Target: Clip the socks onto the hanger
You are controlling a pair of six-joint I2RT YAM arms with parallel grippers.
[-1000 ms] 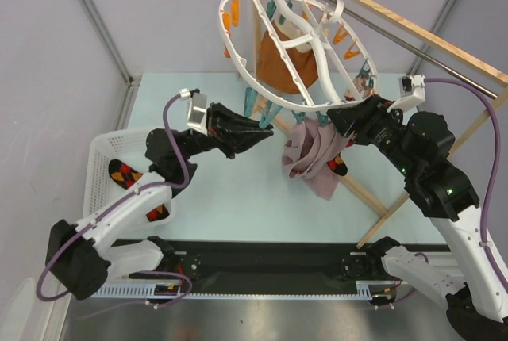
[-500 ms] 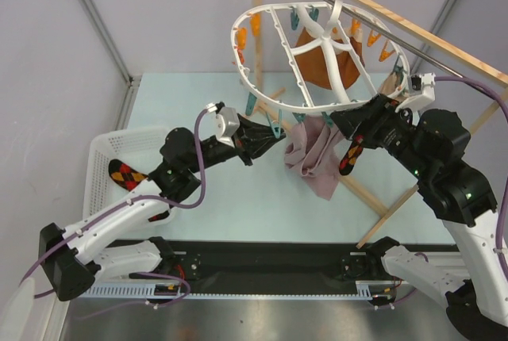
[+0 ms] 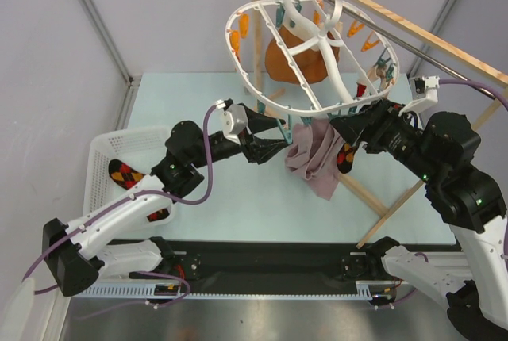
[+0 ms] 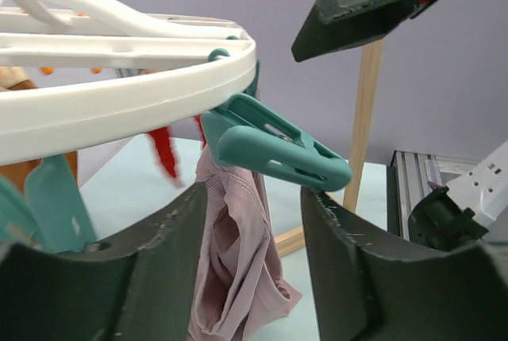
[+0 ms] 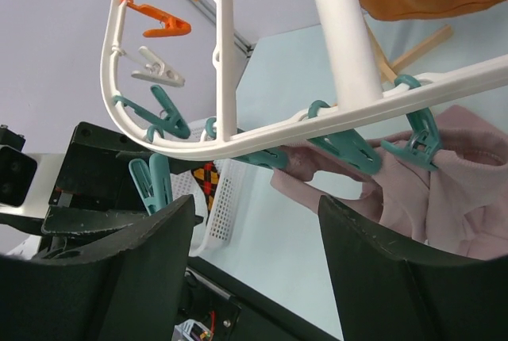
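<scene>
Left gripper (image 3: 278, 139) jaws: open. In the left wrist view the two fingers (image 4: 159, 277) stand apart with a clear gap. A teal clip (image 4: 278, 147) that hangs from the hanger (image 3: 324, 33) rim lies across the top of that gap. Its tip is just above the right-hand finger, and contact cannot be confirmed. The clip is not clamped.

Right gripper (image 3: 335, 124) jaws: open wide and holding nothing. In the right wrist view its fingers (image 5: 381, 262) frame the near rim of the hanger (image 5: 349, 40), with a row of teal clips hanging along that rim.

The hanger is tilted and hangs between the two grippers, in front of the wooden rack pole (image 3: 397, 198).

Sock locations:
- One sock (image 3: 343, 157) hangs below the near rim, directly under the right gripper and beside the mauve cloth (image 3: 311, 159). What it hangs from cannot be made out.
- Two further socks (image 3: 125, 173) lie in the white basket (image 3: 103, 147) at the left edge of the table, well apart from the hanger.

An orange-brown garment (image 3: 278, 55) hangs behind the ring.
</scene>
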